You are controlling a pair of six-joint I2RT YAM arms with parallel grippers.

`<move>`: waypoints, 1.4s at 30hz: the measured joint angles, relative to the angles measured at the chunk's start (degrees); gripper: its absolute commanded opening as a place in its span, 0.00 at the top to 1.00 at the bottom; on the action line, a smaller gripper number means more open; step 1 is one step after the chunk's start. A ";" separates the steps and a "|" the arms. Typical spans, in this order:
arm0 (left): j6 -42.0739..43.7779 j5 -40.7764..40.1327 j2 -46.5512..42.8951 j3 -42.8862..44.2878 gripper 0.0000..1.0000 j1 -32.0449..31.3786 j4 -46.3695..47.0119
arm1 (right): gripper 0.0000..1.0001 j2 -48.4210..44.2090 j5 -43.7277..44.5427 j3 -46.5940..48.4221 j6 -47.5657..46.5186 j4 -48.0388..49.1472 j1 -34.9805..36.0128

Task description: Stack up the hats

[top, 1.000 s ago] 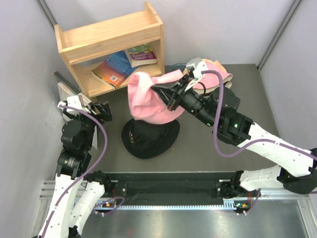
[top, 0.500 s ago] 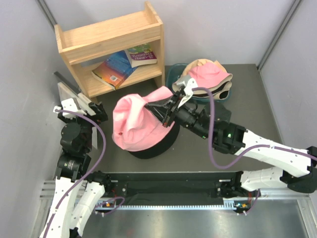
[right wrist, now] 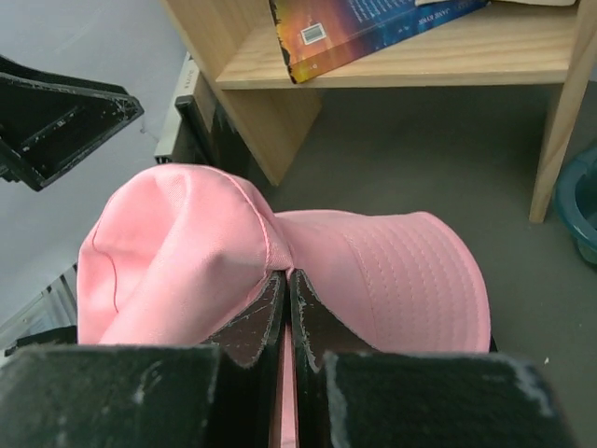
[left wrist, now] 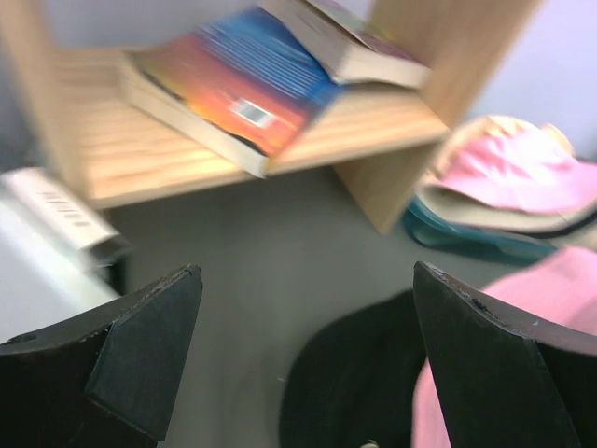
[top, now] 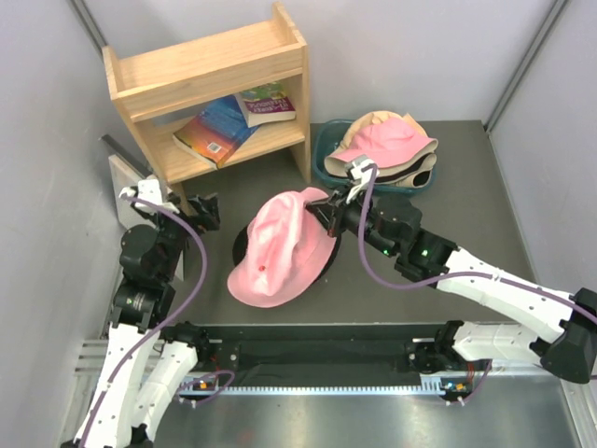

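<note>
A pink hat [top: 280, 247] hangs in the air over a black hat [top: 244, 245] on the grey table, covering most of it. My right gripper [top: 322, 207] is shut on the pink hat's brim at its right edge; the wrist view shows the pinched pink fabric [right wrist: 215, 252] between the closed fingers [right wrist: 266, 313]. Another pink hat [top: 387, 140] sits on tan hats in a teal tub [top: 322, 154] at the back. My left gripper [top: 191, 210] is open and empty, left of the hats. In the left wrist view the black hat [left wrist: 359, 373] and pink hat [left wrist: 522, 308] lie ahead.
A wooden shelf [top: 210, 84] with books [top: 224, 126] stands at the back left. A white-grey flat object [top: 121, 173] leans by the left wall. Grey walls close in both sides.
My right gripper carried the pink hat down towards the black hat, over which it now hangs. The left gripper shifted slightly.
</note>
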 measured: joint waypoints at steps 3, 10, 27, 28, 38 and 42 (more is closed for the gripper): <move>-1.97 6.08 2.89 0.00 0.02 0.00 0.15 | 1.00 -0.63 -1.66 -1.22 0.50 0.57 -1.68; -12.07 17.84 3.74 -4.13 0.02 0.00 3.28 | 1.00 -0.55 -4.04 -4.15 0.44 0.55 -6.01; -22.95 32.35 3.89 -13.64 0.35 0.00 11.58 | 1.00 -0.07 -6.56 -4.48 0.70 1.51 -9.01; -23.06 32.83 4.20 -13.64 0.36 0.00 11.91 | 1.00 -0.07 -6.56 -4.48 0.70 1.51 -9.01; -23.76 35.63 5.55 -13.62 0.52 0.00 13.05 | 1.00 -0.04 -6.71 -4.48 0.98 1.51 -9.27; -23.69 36.54 5.62 -13.62 0.58 0.00 13.05 | 1.00 -0.07 -6.73 -4.52 0.98 1.51 -9.27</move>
